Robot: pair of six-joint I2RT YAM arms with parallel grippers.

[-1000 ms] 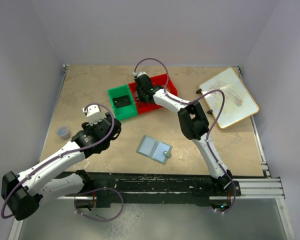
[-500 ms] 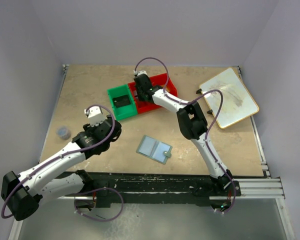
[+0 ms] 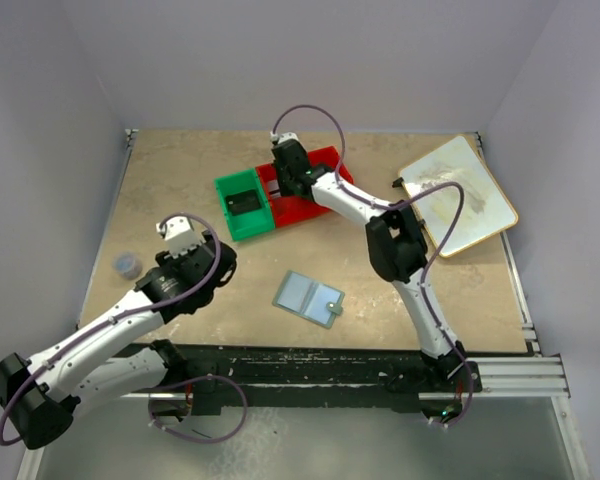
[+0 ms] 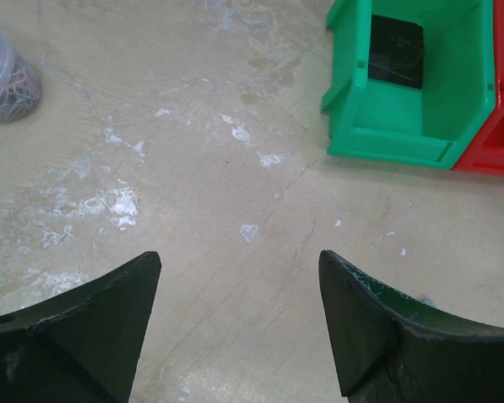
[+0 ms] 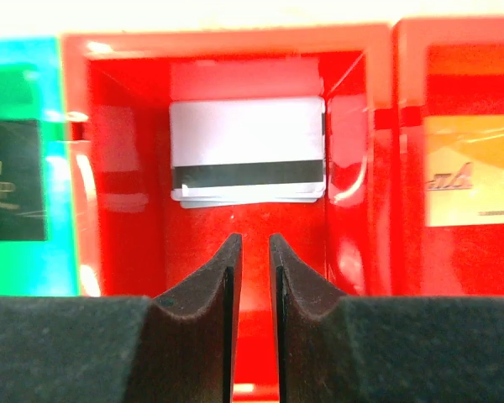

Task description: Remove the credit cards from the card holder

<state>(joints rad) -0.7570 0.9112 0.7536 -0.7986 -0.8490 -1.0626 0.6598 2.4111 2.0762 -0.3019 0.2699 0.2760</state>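
The card holder point(image 3: 308, 297) lies open on the table near the middle, pale blue inside up and snap tab at its right. No card shows in it. A white card with a black stripe point(image 5: 248, 151) lies in the red bin point(image 5: 126, 252). A dark card point(image 4: 396, 52) lies in the green bin point(image 4: 386, 138). My right gripper point(image 5: 254, 243) hangs over the red bin point(image 3: 325, 162), jaws a narrow gap apart and empty. It also shows in the top view point(image 3: 288, 176). My left gripper point(image 4: 239, 260) is open and empty over bare table left of the green bin, and shows in the top view point(image 3: 192, 262).
A second red compartment holds a cream-orange card point(image 5: 470, 180). A small clear jar of rubber bands point(image 3: 127, 264) stands at the left and shows in the left wrist view point(image 4: 4, 71). A large cream board point(image 3: 458, 195) lies at the back right.
My left arm has drawn back to the left and toward the near edge. My right gripper has shifted slightly farther back over the red bin.
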